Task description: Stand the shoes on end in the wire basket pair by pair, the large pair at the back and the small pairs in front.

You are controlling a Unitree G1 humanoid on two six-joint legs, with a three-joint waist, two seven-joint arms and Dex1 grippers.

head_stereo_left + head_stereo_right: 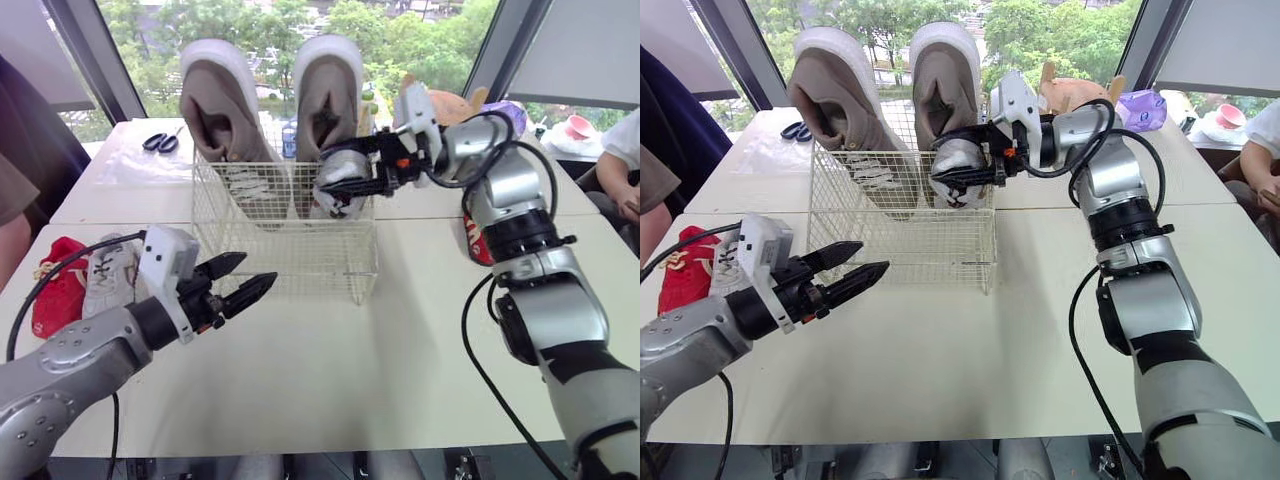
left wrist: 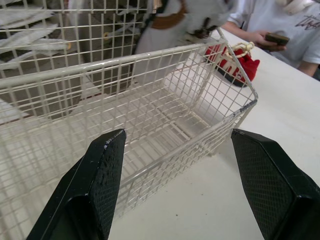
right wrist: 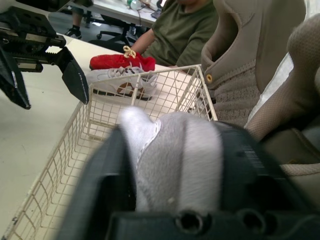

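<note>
A white wire basket (image 1: 300, 258) stands mid-table. Two large tan shoes (image 1: 215, 110) (image 1: 328, 100) stand on end side by side at its back. My right gripper (image 1: 345, 170) is opening around a small grey shoe (image 1: 958, 165), letting it go over the basket's right side just in front of the right tan shoe. In the right wrist view the grey shoe (image 3: 175, 160) sits between the fingers. My left gripper (image 1: 255, 272) is open and holds nothing, well above the table off the basket's front left corner. Another small grey shoe (image 1: 105, 270) and a red shoe (image 1: 60, 285) lie at the table's left.
A second red shoe (image 1: 476, 240) lies on the table to the right of the basket, behind my right arm. Scissors (image 1: 160, 142) lie on the far table at the left, a plush toy (image 1: 450, 102) at the right. A seated person (image 1: 620, 165) is at the right edge.
</note>
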